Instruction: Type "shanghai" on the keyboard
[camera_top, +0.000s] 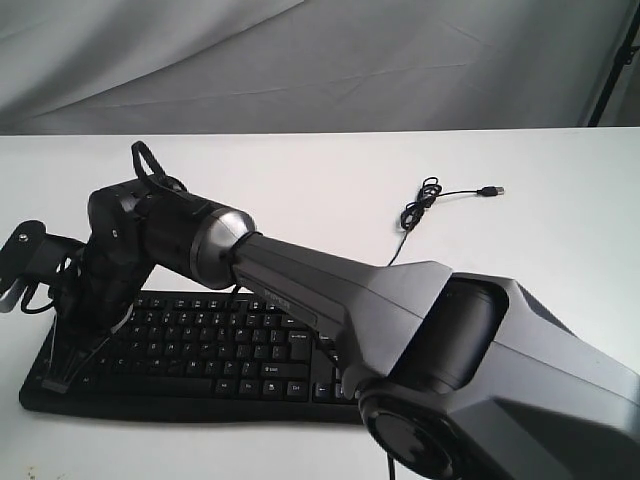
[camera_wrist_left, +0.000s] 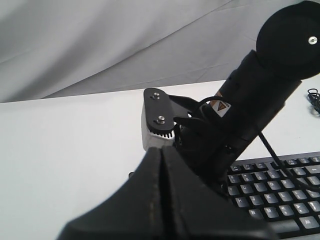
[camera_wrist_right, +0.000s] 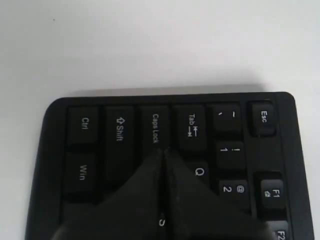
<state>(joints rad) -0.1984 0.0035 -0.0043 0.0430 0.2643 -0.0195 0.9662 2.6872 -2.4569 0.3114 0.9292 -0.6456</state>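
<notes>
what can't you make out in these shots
- Key under the right gripper: right wrist view, its shut fingers cover it.
- Right end of the keyboard: exterior view, the right arm hides it.
- Key legends: left wrist view, too blurred to read.

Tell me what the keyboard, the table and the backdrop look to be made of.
The keyboard: black plastic, matte, going by the moulded keycaps with white printed legends. The table: smooth white matte top, likely laminate or painted board; the look leaves it open. The backdrop: grey cloth, shown by its soft folds and creases.
</notes>
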